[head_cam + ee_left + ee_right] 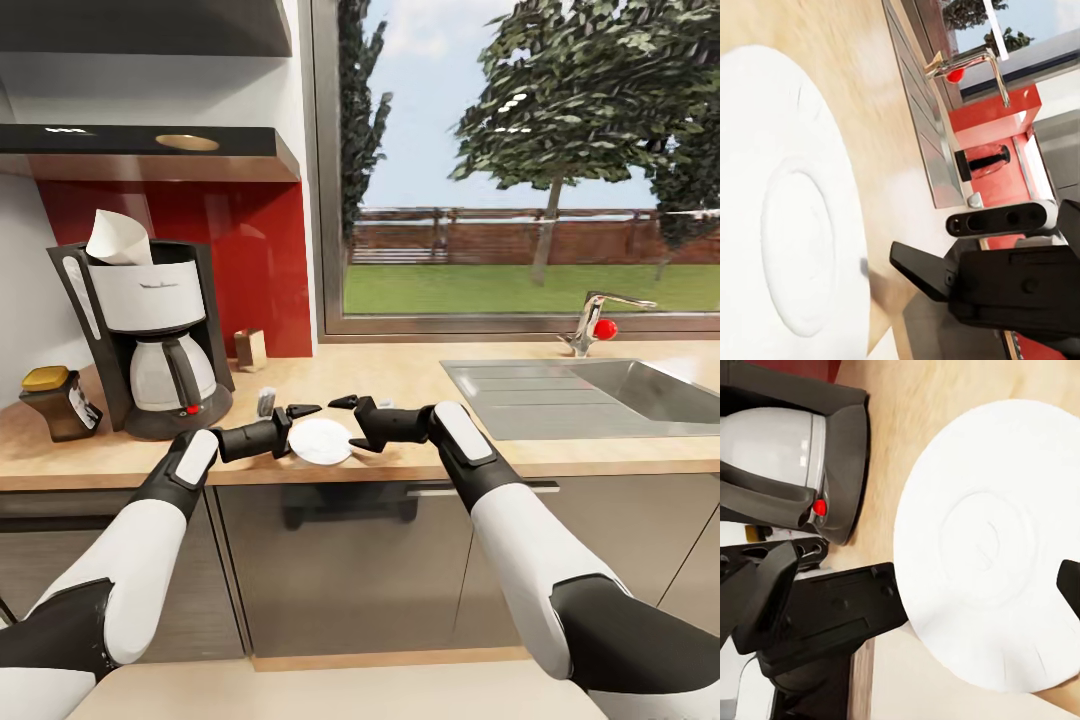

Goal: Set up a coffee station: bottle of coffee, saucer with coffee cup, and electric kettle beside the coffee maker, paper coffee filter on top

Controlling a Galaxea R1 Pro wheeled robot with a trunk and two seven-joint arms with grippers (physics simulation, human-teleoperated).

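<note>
The white saucer point(320, 441) lies at the counter's front edge, between my two grippers; it looms large in the left wrist view point(795, 225) and the right wrist view point(982, 540). My left gripper point(300, 430) stands open at its left rim, one finger above the rim, the other hidden. At its right rim my right gripper point(350, 423) is open too. The black and white coffee maker point(150, 330) stands at the left with a paper filter point(118, 240) on top. Left of it stands the coffee bottle point(60, 403). Cup is out of view; what looks like the kettle stands beyond the sink.
A small brown box point(250, 348) and a small grey item point(266, 402) stand on the wooden countertop point(400, 375) right of the coffee maker. The steel sink point(600, 395) and tap point(600, 325) are at the right. Dark shelves point(150, 150) hang above the coffee maker.
</note>
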